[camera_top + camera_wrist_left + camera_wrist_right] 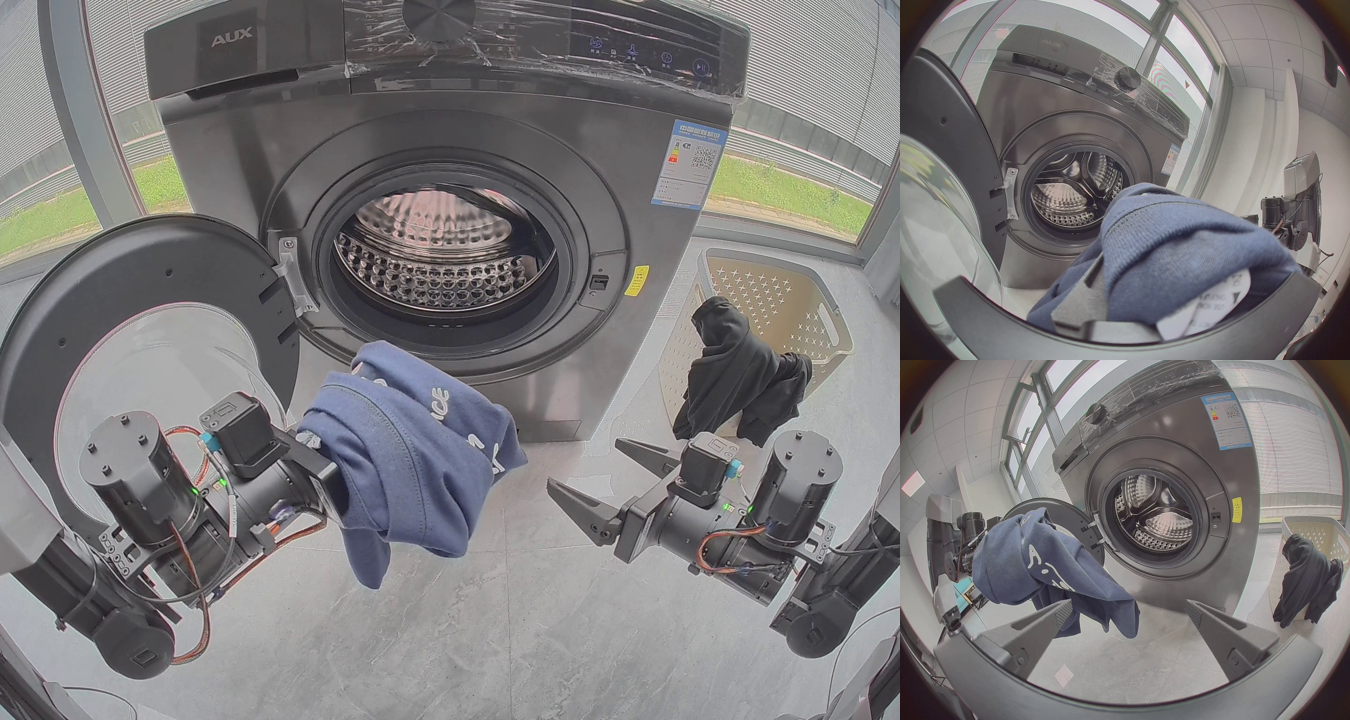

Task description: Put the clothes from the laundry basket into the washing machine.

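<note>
Head view: high, looking down at the washing machine [450,122] front.
Wrist views: low, near, both facing up at it.
Shared: the open drum [436,253].

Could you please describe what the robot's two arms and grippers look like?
Both arms are black, with cylindrical joint housings, a boxy black module on each wrist, looping orange-brown cables and small green lights. The right gripper has dark grey wedge-shaped fingers tapering to points, with ribbed inner pads; the left gripper shows a matching grey finger.
</note>
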You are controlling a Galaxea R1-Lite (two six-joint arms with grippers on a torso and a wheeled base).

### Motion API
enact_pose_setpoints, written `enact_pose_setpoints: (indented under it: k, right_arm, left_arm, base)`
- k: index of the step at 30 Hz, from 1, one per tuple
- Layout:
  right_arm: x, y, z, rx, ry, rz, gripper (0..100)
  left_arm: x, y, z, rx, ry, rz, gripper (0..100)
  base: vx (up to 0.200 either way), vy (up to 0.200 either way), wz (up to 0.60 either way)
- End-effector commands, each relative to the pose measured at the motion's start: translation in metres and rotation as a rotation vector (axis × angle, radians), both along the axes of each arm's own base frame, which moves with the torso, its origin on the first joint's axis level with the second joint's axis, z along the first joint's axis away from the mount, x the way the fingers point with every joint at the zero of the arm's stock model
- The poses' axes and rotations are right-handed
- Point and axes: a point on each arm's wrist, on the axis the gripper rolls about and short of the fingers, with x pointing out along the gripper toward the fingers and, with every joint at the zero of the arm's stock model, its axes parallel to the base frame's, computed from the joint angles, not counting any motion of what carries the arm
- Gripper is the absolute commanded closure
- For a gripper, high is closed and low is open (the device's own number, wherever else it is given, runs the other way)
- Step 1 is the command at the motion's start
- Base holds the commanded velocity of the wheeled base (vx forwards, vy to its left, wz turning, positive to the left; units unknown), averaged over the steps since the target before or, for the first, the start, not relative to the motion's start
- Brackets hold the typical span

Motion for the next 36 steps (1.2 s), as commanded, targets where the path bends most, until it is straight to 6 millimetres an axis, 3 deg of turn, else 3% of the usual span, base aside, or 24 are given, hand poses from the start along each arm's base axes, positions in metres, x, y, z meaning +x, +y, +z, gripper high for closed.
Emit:
enact_pose_setpoints:
  k: [1,4,13,22,36]
  right_arm:
    - [0.001,0.0,0.0,0.0,0.001,0.0,0]
    - [0.0,0.001,0.0,0.001,-0.001,0.003,0]
    - [0.0,0.001,-0.001,0.0,0.003,0.003,0]
    - [-0.003,0.001,-0.002,-0.003,0.012,0.009,0]
    - [-0.004,0.004,-0.003,-0.004,0.016,0.021,0]
  left_arm:
    - [-0.001,-0.001,0.001,-0.005,-0.004,-0.008,100]
    - [-0.003,-0.003,0.0,-0.005,0.001,-0.019,100]
    - [-0.001,-0.004,-0.007,0.015,0.02,-0.019,100]
    - [-0.007,-0.01,-0.014,0.033,0.046,-0.048,100]
    - [-0.004,-0.012,-0.019,0.045,0.058,-0.044,100]
  base:
    - [0.0,0.0,0.0]
    - [0.0,0.0,0.0]
    - [0.2,0.0,0.0]
    - [0.0,0.0,0.0]
    - [0.171,0.0,0.0]
